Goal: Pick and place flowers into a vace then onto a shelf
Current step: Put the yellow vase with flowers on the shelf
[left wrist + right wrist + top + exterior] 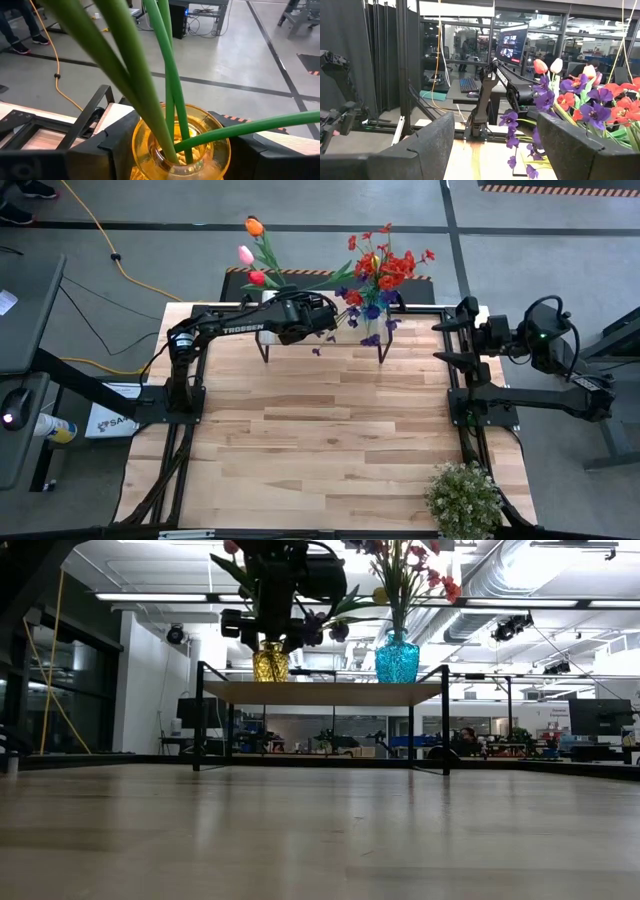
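A yellow glass vase (pixel 270 662) stands on the shelf (pixel 330 692) at the table's far side. It holds orange (pixel 255 226), pink (pixel 245 254) and red tulips, whose green stems (pixel 167 75) rise from its mouth. My left gripper (pixel 180 160) is around the vase's upper part; the arm hides the vase in the high view. To the right on the shelf, a blue vase (pixel 397 658) holds red and purple flowers (pixel 380 272). My right gripper (pixel 495 150) waits open at the table's right edge (pixel 452 342), with nothing between its fingers. My left gripper has the yellow vase's bulging upper part (pixel 142 150) between its two fingers, one on each side just below the rim. The fingers (pixel 112 142) come from the table's near side, slanting slightly down. The vase is upright, its base on the shelf top.
A bushy green potted plant (pixel 463 498) sits at the table's near right corner. A few purple flowers hang low over the shelf. The wooden tabletop (pixel 320 430) spreads wide in front of the shelf. A person's feet (pixel 20 47) show beyond the table.
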`<action>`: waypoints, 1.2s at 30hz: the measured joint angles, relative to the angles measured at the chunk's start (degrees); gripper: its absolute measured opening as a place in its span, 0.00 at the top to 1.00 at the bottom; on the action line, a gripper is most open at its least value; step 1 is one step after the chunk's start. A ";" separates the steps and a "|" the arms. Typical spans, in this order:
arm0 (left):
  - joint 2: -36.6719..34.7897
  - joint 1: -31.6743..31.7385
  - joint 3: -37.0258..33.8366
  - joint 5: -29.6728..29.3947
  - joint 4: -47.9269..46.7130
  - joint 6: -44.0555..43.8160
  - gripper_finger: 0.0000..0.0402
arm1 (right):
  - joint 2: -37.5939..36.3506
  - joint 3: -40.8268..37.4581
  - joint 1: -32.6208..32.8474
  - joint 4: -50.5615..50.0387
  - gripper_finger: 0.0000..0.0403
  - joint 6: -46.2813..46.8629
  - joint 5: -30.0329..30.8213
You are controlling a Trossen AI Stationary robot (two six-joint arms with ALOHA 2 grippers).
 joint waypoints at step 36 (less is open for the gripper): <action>0.20 -3.35 -0.20 -2.76 -1.89 0.15 0.05 | 0.00 0.00 0.02 -0.17 0.32 -0.39 -0.07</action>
